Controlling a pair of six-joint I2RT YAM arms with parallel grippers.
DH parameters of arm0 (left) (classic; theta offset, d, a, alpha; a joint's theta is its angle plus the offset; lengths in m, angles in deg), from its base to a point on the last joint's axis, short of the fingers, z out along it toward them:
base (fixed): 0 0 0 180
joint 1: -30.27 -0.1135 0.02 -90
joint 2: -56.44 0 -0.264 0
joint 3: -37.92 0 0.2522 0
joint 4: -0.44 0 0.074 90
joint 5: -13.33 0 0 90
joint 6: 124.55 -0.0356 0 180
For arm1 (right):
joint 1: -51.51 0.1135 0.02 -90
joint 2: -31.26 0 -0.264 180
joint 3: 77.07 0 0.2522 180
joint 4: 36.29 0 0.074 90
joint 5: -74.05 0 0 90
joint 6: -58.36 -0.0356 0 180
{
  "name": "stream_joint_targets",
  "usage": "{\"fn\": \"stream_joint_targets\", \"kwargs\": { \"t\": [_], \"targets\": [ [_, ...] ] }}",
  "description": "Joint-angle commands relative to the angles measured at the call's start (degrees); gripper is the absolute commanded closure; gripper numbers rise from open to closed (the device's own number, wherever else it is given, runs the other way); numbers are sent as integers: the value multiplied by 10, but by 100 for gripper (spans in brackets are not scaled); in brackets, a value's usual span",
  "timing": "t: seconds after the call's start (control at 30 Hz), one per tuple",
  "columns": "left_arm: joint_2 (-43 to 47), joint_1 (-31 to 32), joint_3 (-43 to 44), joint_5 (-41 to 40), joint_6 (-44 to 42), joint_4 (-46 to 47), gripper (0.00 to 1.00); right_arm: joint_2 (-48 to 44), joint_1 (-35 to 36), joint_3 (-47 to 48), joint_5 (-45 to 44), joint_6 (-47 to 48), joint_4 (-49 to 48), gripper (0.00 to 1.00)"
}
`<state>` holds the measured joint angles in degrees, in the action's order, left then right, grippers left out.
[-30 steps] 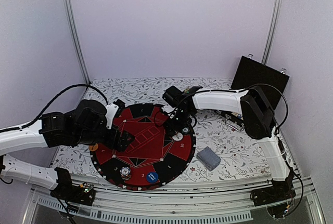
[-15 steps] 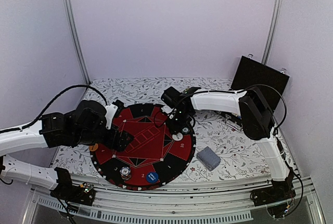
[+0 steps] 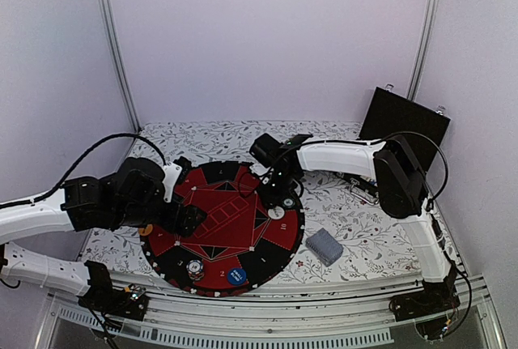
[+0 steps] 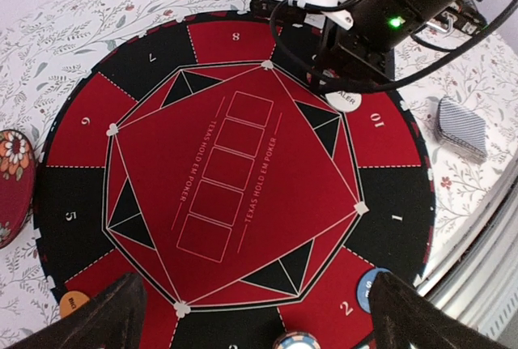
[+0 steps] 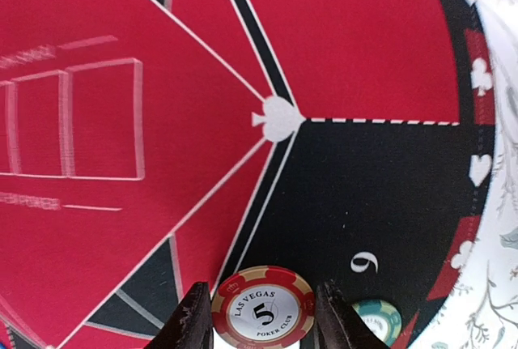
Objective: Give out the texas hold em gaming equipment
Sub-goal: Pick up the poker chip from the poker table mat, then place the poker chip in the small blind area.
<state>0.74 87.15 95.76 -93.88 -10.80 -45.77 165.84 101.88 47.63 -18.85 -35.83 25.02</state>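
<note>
Right gripper [image 5: 263, 326]: clamped on red chip [image 5: 263, 308] at far-right of mat [image 3: 218, 227]. Left gripper [image 4: 263, 317]: wide open. Few buttons [image 3: 236, 275] down, card deck [image 3: 324, 245] undealt, plenty left.

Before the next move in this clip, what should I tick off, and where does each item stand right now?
1. Right gripper shut on the red 5 chip: ok.
2. Chip pinched at its edges between both fingers, print readable: ok.
3. Chip lifted off the poker mat: cannot tell.
4. Green chip apart from the held chip, outside the finger: ok.
5. Left gripper open and empty above the mat: ok.
6. The two grippers apart from each other in the top view: ok.
</note>
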Motion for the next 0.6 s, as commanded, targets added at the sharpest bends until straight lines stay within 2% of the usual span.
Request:
{"fn": "stream_joint_targets", "kwargs": {
  "t": [0.0, 0.17, 0.4, 0.57],
  "targets": [
    [15, -13, -5, -9, -3, 0, 2, -69, 9, -7, 19, -9, -24, 67],
    [23, -18, -4, -23, 4, -5, 2, -125, 33, -63, 46, 0, -54, 68],
    [32, -48, -6, -39, 29, -23, 2, -223, 137, -232, 96, 51, -159, 68],
    [26, -57, -5, -31, 26, -23, 2, -246, 194, -294, 109, 69, -176, 68]
  ]
}}
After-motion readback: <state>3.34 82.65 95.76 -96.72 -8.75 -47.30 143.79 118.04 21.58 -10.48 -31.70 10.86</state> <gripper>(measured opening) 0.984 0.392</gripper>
